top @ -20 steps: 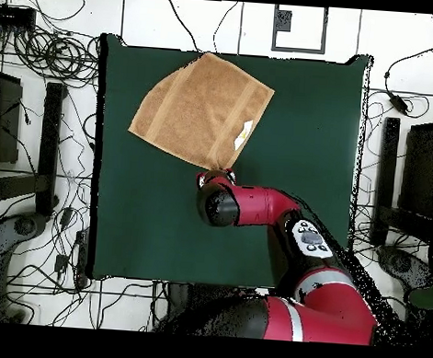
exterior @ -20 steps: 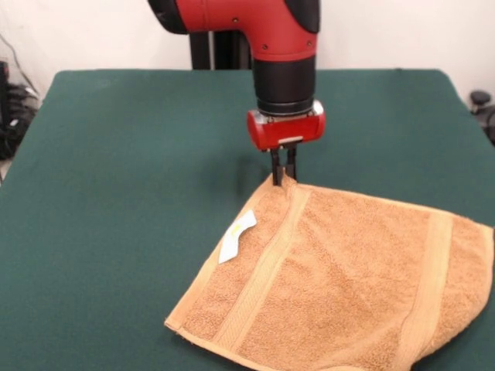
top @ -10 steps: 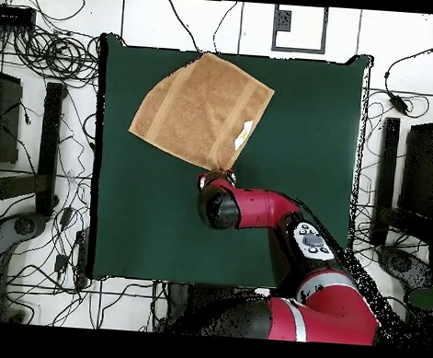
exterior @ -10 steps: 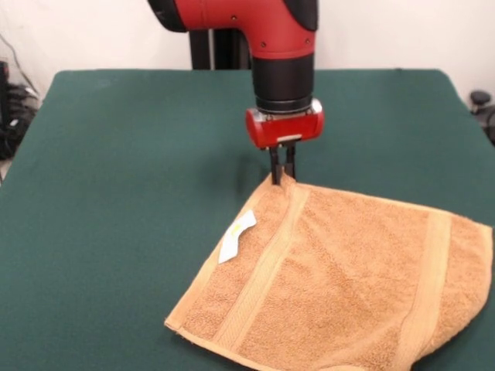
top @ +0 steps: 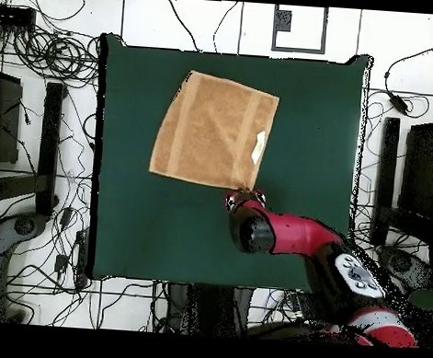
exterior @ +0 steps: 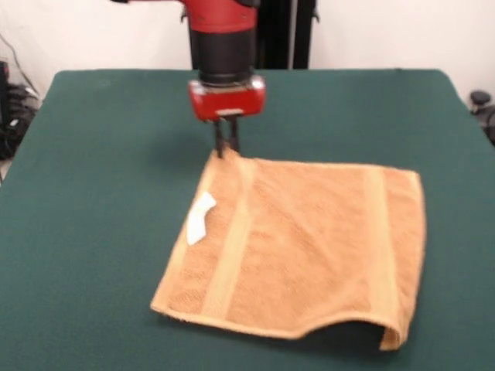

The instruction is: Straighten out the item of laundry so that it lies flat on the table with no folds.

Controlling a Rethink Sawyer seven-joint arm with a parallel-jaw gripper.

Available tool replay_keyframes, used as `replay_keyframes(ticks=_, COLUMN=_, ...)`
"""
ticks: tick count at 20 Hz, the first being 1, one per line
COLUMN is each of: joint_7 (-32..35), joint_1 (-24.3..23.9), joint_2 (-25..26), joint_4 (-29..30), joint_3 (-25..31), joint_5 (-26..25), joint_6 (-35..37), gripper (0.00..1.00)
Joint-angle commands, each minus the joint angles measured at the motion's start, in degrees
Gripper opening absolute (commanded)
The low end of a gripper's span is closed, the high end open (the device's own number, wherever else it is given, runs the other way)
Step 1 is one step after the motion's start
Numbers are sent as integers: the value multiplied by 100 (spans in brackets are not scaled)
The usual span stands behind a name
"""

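Towel (exterior: 302, 239) nearly flat, near right corner still curled up, far corner in closed pincer (exterior: 226, 151).

towel (exterior: 302, 247): golden-tan terry cloth, matt and nubbly
bands (exterior: 232, 247): flat-woven, smoother strips
tag (exterior: 201, 219): white, smooth; probably fabric, at 9 o'clock on the towel
table (exterior: 100, 154): dark green cloth, matt, even
gripper (exterior: 227, 147): red housing, glossy, plastic-looking; dark fingers
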Motion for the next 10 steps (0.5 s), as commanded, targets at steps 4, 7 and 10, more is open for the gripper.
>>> replay_keyframes(ticks=4, joint_7=118, joint_1=-865, joint_2=-228, joint_4=964, joint_3=361, joint_5=-821, joint_6=178, gripper=0)
replay_keyframes(ticks=7, joint_7=187, joint_1=-881, joint_2=-28, joint_4=814, joint_3=360, joint_5=-949, joint_6=124, gripper=0)
replay_keyframes(ticks=10, joint_7=329, joint_1=-863, joint_2=177, joint_4=715, joint_3=352, joint_5=-1039, joint_6=-11, gripper=0)
